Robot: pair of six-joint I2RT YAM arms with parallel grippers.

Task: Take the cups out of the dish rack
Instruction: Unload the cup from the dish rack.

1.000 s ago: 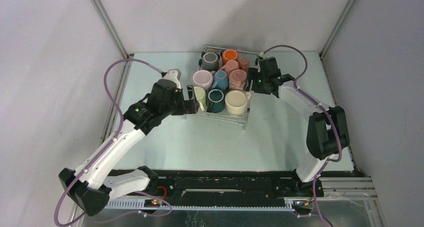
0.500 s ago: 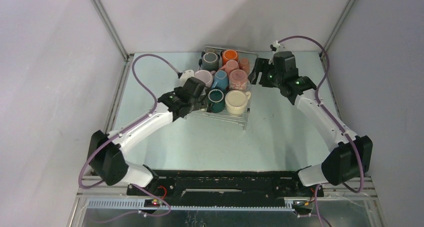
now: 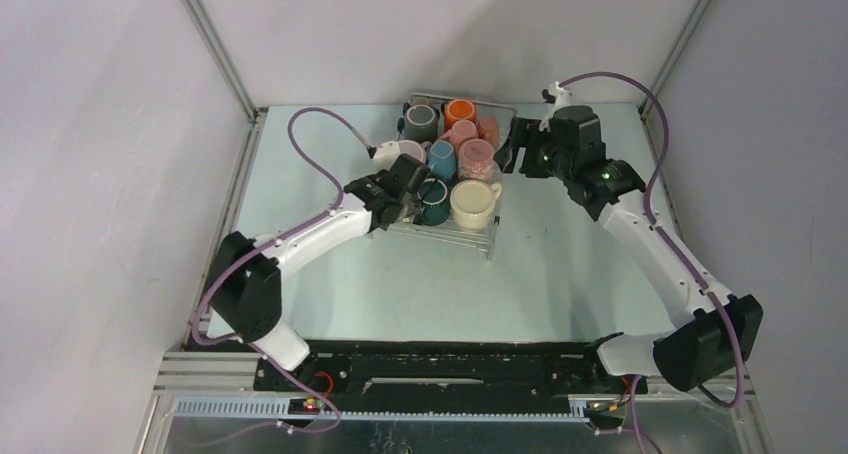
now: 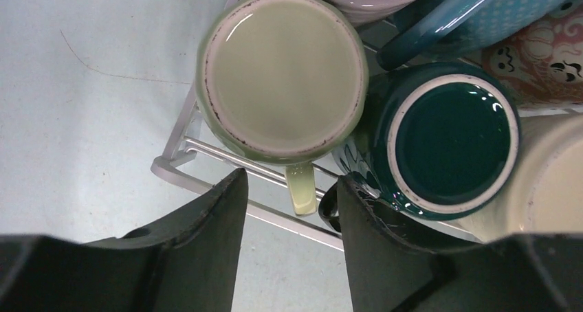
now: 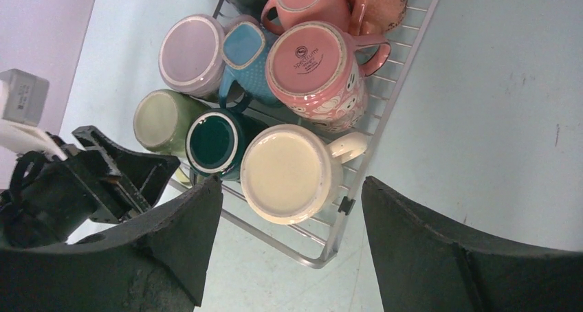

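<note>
The left gripper [image 4: 289, 202] stood with jaws apart, straddling the handle [image 4: 301, 187] of the pale green mug [image 4: 282, 71] at the dish rack's [image 5: 395, 85] near-left corner, probably to pinch it. The cups [image 5: 313, 58] sat upturned in the rack, as if to drain. Farther right, the right gripper [image 5: 290, 181] hovered agape, holding nothing. The pale table [image 3: 400, 274] lay between grey walls [image 3: 100, 124].

Pale blue-green table [image 3: 400, 274], flat and matte, with a few faint scuffs and one thin scratch on it. One thing sits directly on it: the wire dish rack [image 3: 470, 232], up by the middle of the far edge, slightly skewed, its near corners resting on bare surface.
</note>
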